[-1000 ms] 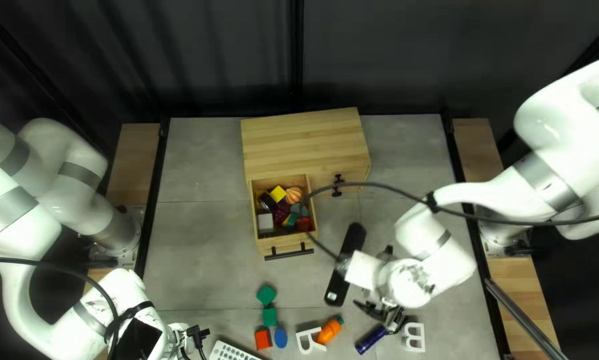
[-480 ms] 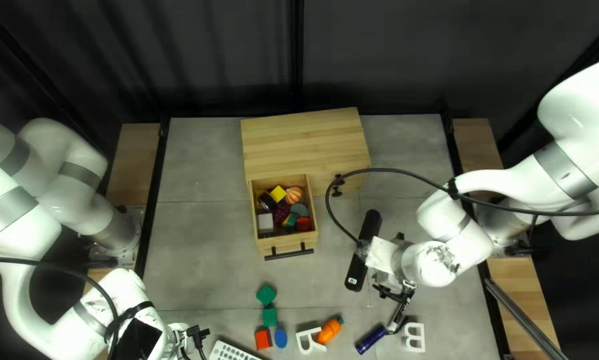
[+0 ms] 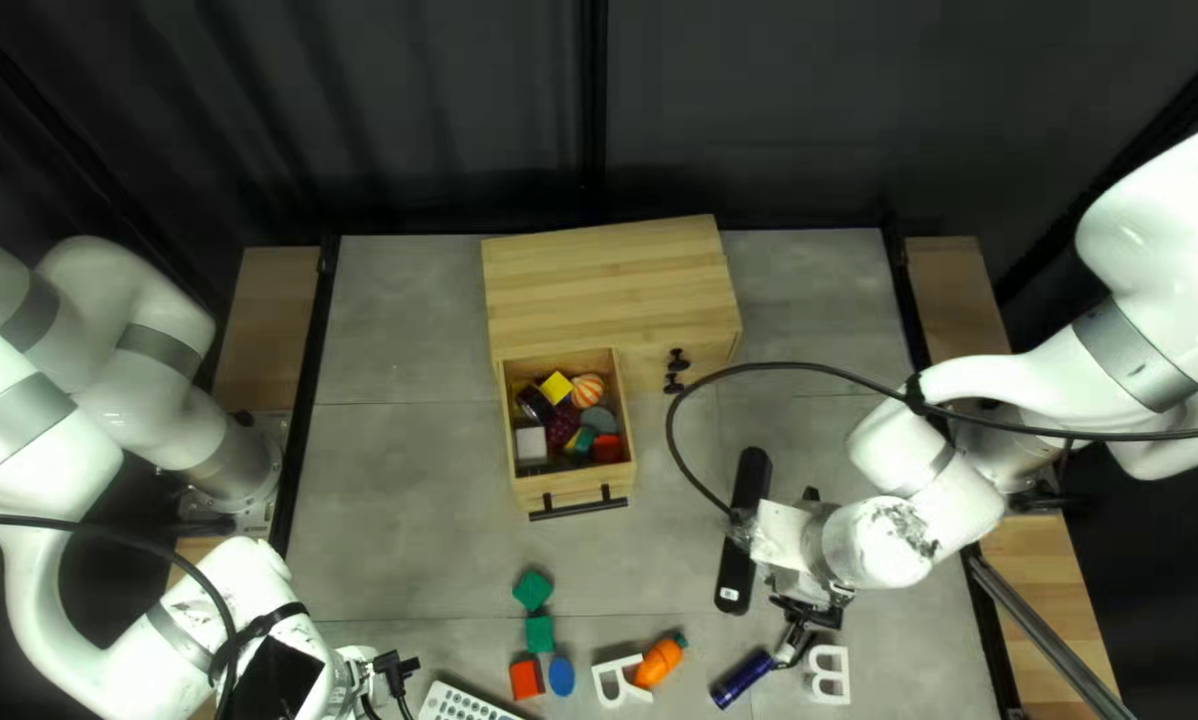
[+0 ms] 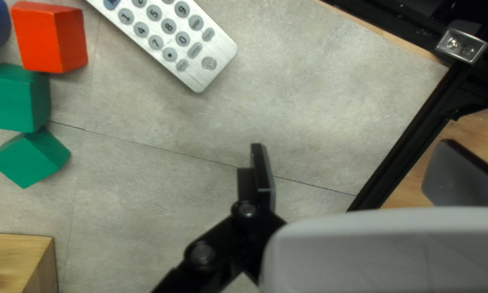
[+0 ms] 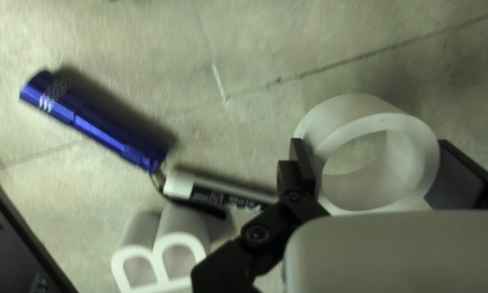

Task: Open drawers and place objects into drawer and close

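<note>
By my reckoning the job is partway along. Nearest me, plenty sits outside: the remote control [image 3: 466, 702], blue oval [image 3: 562, 678], red block [image 3: 527, 680], carrot toy [image 3: 658, 663] on a white letter [image 3: 608, 686], blue flashlight [image 5: 92, 125], marker [image 5: 222, 192] and white letter B [image 5: 185, 233]. Two green blocks [image 3: 539, 634] lie beyond the red one. I can't say which of these are meant to go in.

The right gripper [image 5: 375, 157] has its fingers well apart, pressed to both sides of a white ring [image 5: 358, 107], so that one is picked up but not put away. The left gripper [image 4: 358, 157] stands wide open with nothing in its grasp.

Farther back, the drawer [image 3: 579, 488] is pulled out and already well filled, with a yellow block [image 3: 556, 388], striped ball [image 3: 587, 391] and white block [image 3: 531, 444] among its load. Placing the ring and closing up are left, at least. Behind it is the wooden cabinet [image 3: 612, 280].

Compared with a second ago, the right arm's wrist has shifted away from the drawer, uncovering more of the marker, and its cable no longer cuts across the drawer. The left arm, drawer and its contents look unchanged.
</note>
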Robot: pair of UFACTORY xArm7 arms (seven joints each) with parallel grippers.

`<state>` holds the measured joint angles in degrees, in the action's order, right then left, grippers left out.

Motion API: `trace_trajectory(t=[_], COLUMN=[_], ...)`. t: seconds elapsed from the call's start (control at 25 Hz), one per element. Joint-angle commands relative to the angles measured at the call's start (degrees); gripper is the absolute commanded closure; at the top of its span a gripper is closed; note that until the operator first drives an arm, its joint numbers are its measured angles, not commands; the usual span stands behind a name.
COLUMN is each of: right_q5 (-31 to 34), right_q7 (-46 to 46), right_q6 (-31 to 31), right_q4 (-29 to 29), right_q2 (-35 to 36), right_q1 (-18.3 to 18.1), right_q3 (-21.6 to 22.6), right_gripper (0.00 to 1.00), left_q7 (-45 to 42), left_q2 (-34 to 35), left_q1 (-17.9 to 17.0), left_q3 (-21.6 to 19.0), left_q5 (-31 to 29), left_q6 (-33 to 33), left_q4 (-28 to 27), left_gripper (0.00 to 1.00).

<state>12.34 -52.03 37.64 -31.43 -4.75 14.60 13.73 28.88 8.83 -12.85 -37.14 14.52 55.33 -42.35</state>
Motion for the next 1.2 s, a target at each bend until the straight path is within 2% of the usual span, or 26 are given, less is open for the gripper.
trace_trajectory(t=[0.04,0.2,0.24,0.28,0.32,0.36,0.4,0.6,0.72,0.84,0.88,0.92,1.04,1.2], right_q5=[-1.30,-1.20,-1.08,-1.01,-0.86,-0.77,-0.76,-1.26,0.32,6.62,8.06,12.33,22.97,30.32], right_q7=[1.44,1.83,1.93,1.98,2.06,2.08,2.09,1.40,-0.64,-2.95,-3.25,-4.01,-4.08,3.52], right_q6=[-1.41,-2.71,-3.28,-3.63,-4.31,-4.72,-4.85,-3.39,0.55,6.44,7.30,9.00,8.61,9.51], right_q4=[2.79,4.15,4.40,4.54,4.77,4.92,4.93,4.12,-0.21,-8.75,-9.94,-13.04,-16.83,-21.69], right_q2=[-1.67,-2.15,-2.00,-1.86,-1.61,-1.51,-1.51,-2.88,-2.15,2.23,2.94,4.97,9.12,14.44], right_q1=[0.03,-0.35,-0.52,-0.61,-0.78,-0.88,-0.91,-0.46,0.21,1.00,1.23,1.98,3.77,4.93], right_q3=[-0.45,-0.91,-1.08,-1.17,-1.32,-1.40,-1.44,-0.99,0.57,2.69,3.01,3.68,3.84,3.88], right_gripper=[0.92,0.89,0.84,0.60,0.22,0.16,0.00,0.00,0.00,0.00,0.00,0.00,0.00,0.00], left_q7=[0.00,0.00,0.00,0.00,0.00,0.00,0.00,0.00,0.00,0.00,0.00,0.00,0.00,0.00], left_q2=[0.00,0.00,0.00,0.00,0.00,0.00,0.00,0.00,0.00,0.00,0.00,0.00,0.00,0.00], left_q1=[0.00,0.00,0.00,0.00,0.00,0.00,0.00,0.00,0.00,0.00,0.00,0.00,0.00,0.00], left_q3=[0.00,0.00,0.00,0.00,0.00,0.00,0.00,0.00,0.00,0.00,0.00,0.00,0.00,0.00], left_q5=[0.00,0.00,0.00,0.00,0.00,0.00,0.00,0.00,0.00,0.00,0.00,0.00,0.00,0.00], left_q6=[0.00,0.00,0.00,0.00,0.00,0.00,0.00,0.00,0.00,0.00,0.00,0.00,0.00,0.00], left_q4=[0.00,0.00,0.00,0.00,0.00,0.00,0.00,0.00,0.00,0.00,0.00,0.00,0.00,0.00], left_gripper=[0.00,0.00,0.00,0.00,0.00,0.00,0.00,0.00,0.00,0.00,0.00,0.00,0.00,0.00])
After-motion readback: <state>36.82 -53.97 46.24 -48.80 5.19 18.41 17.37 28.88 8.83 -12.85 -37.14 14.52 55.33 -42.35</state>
